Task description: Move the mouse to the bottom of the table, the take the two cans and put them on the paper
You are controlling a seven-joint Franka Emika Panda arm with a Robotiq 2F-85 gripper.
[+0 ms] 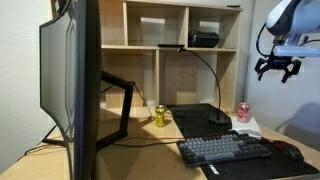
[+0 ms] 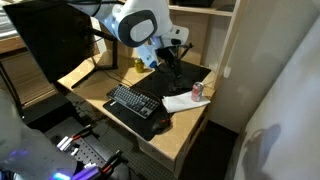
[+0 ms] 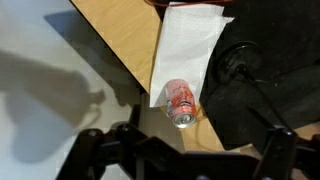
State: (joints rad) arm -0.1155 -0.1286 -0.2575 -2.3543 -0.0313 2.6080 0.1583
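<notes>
My gripper (image 1: 277, 68) hangs high above the desk's right end, open and empty; in the wrist view its two fingers (image 3: 185, 160) are spread wide. Below it, the red-pink can (image 3: 180, 102) stands upright at the edge of the white paper (image 3: 185, 45). The can (image 1: 243, 112) and the paper (image 2: 178, 103) also show in the exterior views. The yellow-green can (image 1: 159, 115) stands apart on the light-wood table (image 3: 120, 35) near the monitor. The dark mouse (image 1: 289, 150) lies on the black mat next to the keyboard.
A keyboard (image 1: 225, 150) lies on the black mat (image 3: 270, 95). A black lamp base (image 1: 218, 120) with a thin curved neck stands behind it. A big monitor (image 1: 75, 80) fills the near side. A light-wood shelf unit (image 1: 180, 30) stands behind the table.
</notes>
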